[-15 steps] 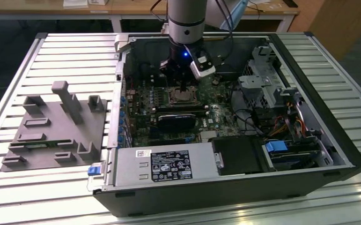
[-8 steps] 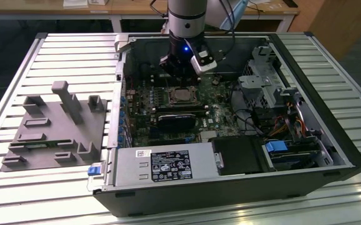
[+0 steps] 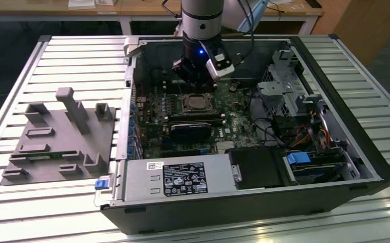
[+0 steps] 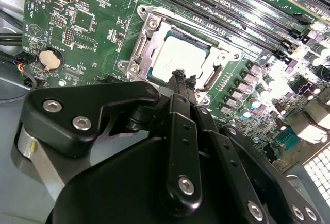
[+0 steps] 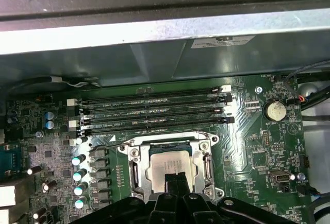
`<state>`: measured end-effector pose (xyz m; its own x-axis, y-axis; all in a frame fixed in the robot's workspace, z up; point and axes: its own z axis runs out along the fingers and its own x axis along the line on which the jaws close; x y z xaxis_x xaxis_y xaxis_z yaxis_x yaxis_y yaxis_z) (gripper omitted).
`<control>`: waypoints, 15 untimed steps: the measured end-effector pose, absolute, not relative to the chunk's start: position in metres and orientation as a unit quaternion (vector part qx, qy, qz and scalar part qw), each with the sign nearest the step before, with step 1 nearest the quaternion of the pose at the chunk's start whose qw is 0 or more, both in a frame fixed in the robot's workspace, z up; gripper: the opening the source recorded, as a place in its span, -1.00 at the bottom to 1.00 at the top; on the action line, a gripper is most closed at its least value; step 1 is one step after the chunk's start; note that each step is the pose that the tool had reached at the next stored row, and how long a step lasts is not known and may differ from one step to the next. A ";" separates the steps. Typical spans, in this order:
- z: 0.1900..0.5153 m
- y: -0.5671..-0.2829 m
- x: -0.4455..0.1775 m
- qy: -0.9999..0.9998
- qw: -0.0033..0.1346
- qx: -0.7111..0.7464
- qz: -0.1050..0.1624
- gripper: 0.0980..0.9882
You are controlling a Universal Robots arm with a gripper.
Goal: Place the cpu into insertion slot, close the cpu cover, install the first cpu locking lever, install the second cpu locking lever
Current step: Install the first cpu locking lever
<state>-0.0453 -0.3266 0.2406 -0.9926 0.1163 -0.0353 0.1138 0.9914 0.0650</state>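
The cpu (image 3: 196,103) lies flat in the insertion slot (image 3: 196,109) on the green motherboard, its silver top showing in both wrist views (image 4: 178,55) (image 5: 170,163). The silvery cpu cover (image 4: 146,34) (image 5: 135,154) lies down around it as a frame. My gripper (image 3: 193,85) hangs just above the socket's far side in the exterior view. Its black fingers (image 4: 179,80) are pressed together at the tip over the chip's edge, shut with nothing between them. The gripper tip (image 5: 172,180) sits at the socket's rim. I cannot tell how the locking levers stand.
The open computer case (image 3: 356,147) rests on a slatted metal table. A grey labelled power supply (image 3: 181,177) sits at the front, a black heatsink block (image 3: 191,129) beside the socket, and a drive cage with cables (image 3: 296,96) at the exterior view's right. A grey fixture (image 3: 59,136) stands outside at the left.
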 end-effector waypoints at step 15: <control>0.241 -0.327 -0.058 0.998 0.020 0.058 0.031 -0.98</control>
<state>-0.0578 -0.3266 0.2407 -0.9926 0.1163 -0.0358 0.1138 0.9914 0.0650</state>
